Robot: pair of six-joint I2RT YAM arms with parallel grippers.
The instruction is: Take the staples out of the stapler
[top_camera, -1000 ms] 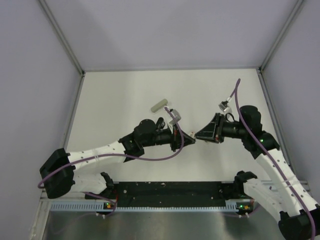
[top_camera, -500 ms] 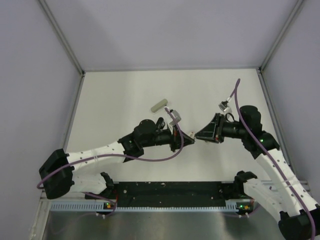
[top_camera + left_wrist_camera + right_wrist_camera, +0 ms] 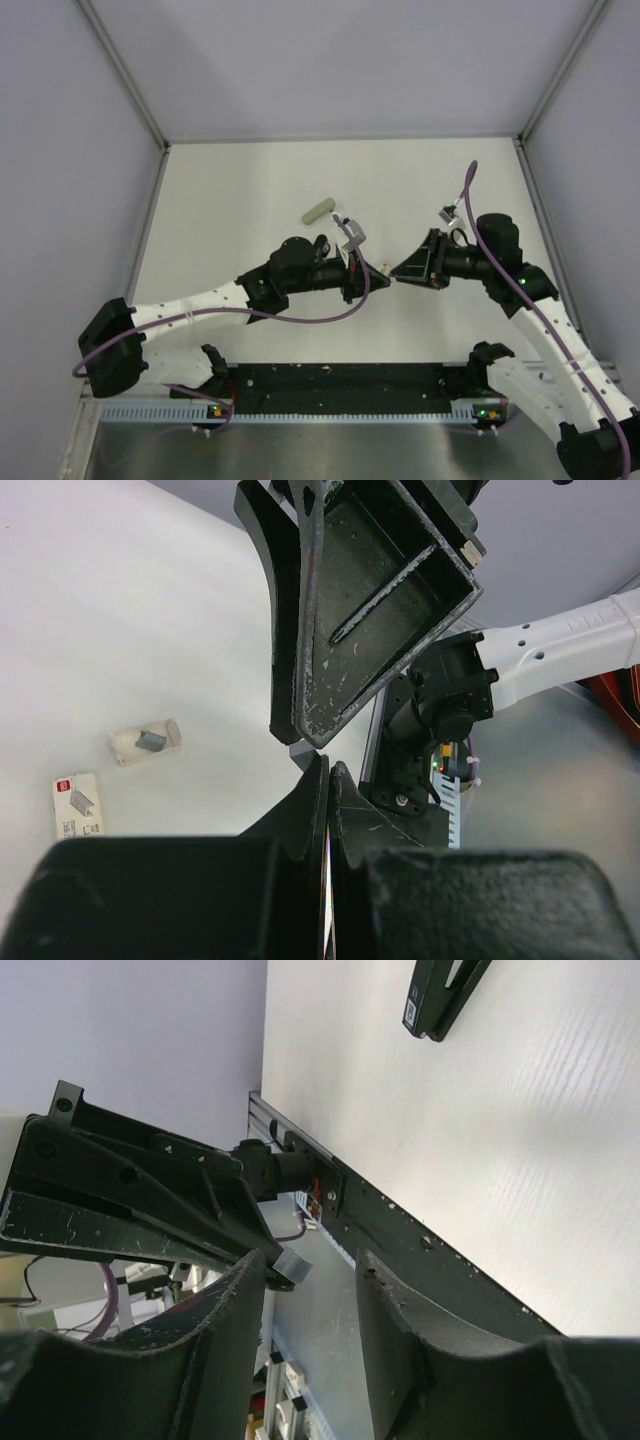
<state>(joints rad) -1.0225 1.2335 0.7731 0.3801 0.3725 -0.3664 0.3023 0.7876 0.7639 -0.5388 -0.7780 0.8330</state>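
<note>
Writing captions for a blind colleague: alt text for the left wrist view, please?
The left pincer, fingers pressed together, points at the tip of the right pincer just ahead. Two small beige pieces lie on the white table at left.

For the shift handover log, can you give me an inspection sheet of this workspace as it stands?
Surface: white table, no spills seen.
Job's things: black stapler lies on the table, apart from both grippers.
Clutter: olive bar; clear-wrapped beige piece; red-labelled beige piece.
Grippers: left gripper shut; right gripper open; the two are tip to tip.
Cables: purple cables run along both arms.
Surroundings: pale walls with metal frame.
</note>
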